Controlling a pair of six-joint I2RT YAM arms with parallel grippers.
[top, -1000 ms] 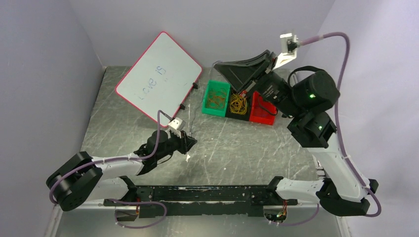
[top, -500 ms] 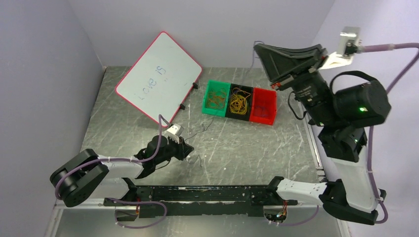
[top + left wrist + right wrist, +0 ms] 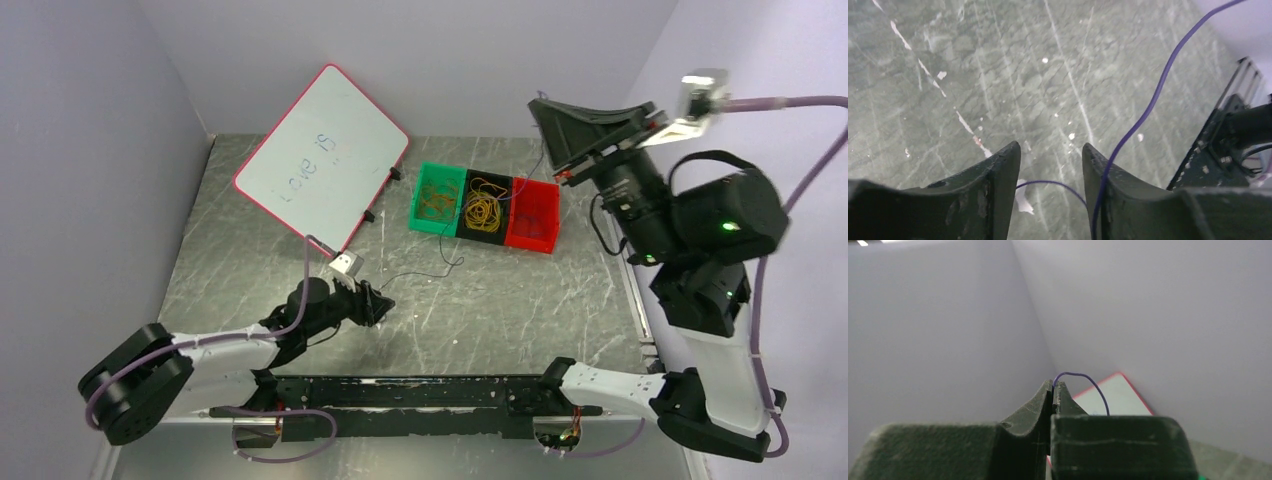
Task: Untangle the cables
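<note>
One thin purple cable (image 3: pixel 425 272) lies slack on the table between the bins and my left gripper (image 3: pixel 385 305). In the left wrist view that gripper (image 3: pixel 1051 146) is open; the purple cable (image 3: pixel 1158 90) drapes over its right finger (image 3: pixel 1108 190) and curves loosely across the gap. My right gripper (image 3: pixel 537 103) is raised high at the back right. In the right wrist view it (image 3: pixel 1054 385) is shut on the end of the same purple cable (image 3: pixel 1088 377). Orange cables (image 3: pixel 437 200) and yellow cables (image 3: pixel 482 210) lie coiled in bins.
Three joined bins stand at the back centre: green (image 3: pixel 420 190), black (image 3: pixel 468 232) and red (image 3: pixel 535 205). A pink-edged whiteboard (image 3: pixel 320 160) leans at the back left. Walls close in both sides. A black rail (image 3: pixel 400 395) runs along the near edge.
My left gripper has opened and let go of the purple cable, and its arm has drawn back toward the near edge. My right arm has lifted up and right from the bins, holding the cable.
</note>
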